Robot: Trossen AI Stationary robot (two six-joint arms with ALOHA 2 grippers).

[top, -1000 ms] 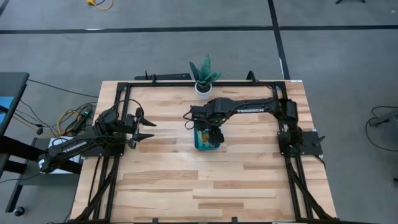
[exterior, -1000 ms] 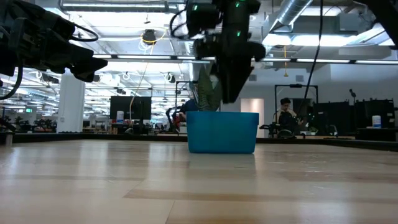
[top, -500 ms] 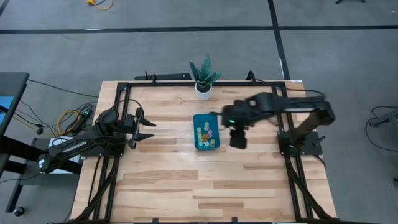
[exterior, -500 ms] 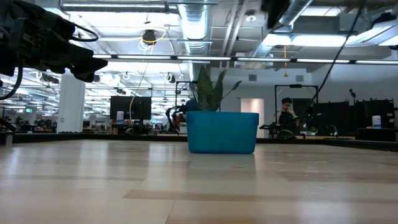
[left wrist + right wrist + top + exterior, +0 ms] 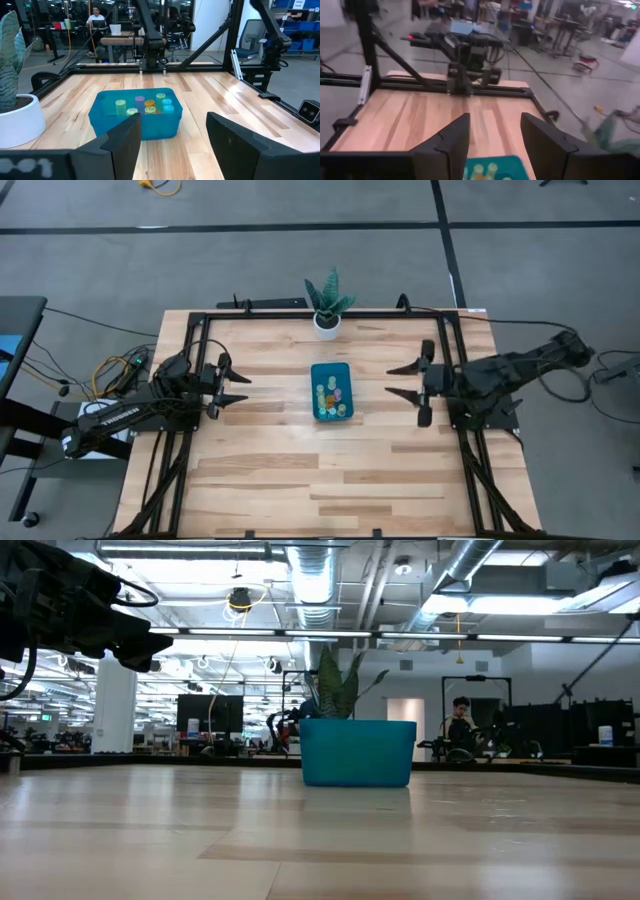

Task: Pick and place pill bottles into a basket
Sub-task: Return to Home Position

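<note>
potted plant (image 5: 327, 304), wooden table (image 5: 270, 470), seated person (image 5: 459, 726)

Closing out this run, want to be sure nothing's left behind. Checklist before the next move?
1. Pill bottles inside the basket: ok.
2. Stray bottles on the table: ok, none seen.
3. Right gripper open, empty, apart from the basket on its right side: ok.
4. Left gripper open, empty, apart on the basket's left side: ok.
5. Basket sitting flat on the table: ok.
6. Exact bottle count: cannot tell, too small.
</note>
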